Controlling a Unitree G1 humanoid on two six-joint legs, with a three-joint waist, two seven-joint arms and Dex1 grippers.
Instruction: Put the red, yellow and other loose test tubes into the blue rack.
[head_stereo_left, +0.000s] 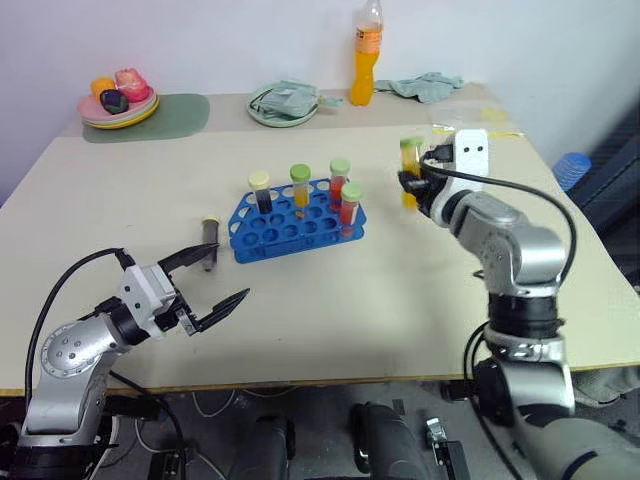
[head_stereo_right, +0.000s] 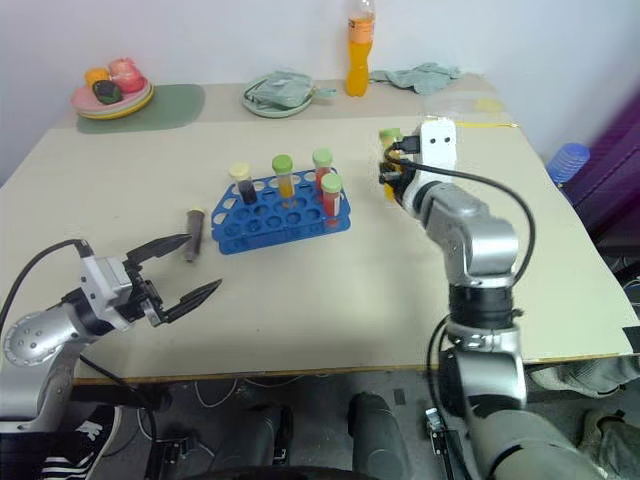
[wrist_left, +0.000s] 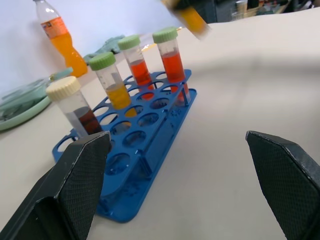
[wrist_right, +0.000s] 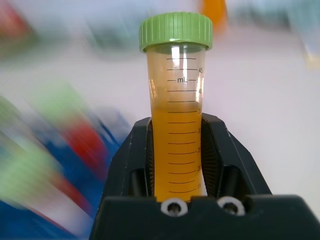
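**Right wrist view: yellow tube gripped, four racked, one dark tube left on the table**

Right wrist view showed the right gripper (wrist_right: 176, 150) clamped on an upright yellow-orange tube (wrist_right: 175, 120) with a green cap, its fingers pressed against the tube's lower half. From the head camera that tube was held above the table, off to the right of the blue rack (head_stereo_left: 297, 222) and well apart from it.

Four tubes already stood in the rack: a dark one with a cream cap (head_stereo_left: 261, 190), a yellow one (head_stereo_left: 300, 187) and two red ones (head_stereo_left: 346, 205) (all three green-capped).

One dark tube (head_stereo_left: 209, 242) lay loose on the table just left of the rack. The left gripper (head_stereo_left: 215, 286) hovered near it with its fingers spread wide, holding nothing.

By my reading, the task was more than half done: the held tube needed racking, then the dark one.
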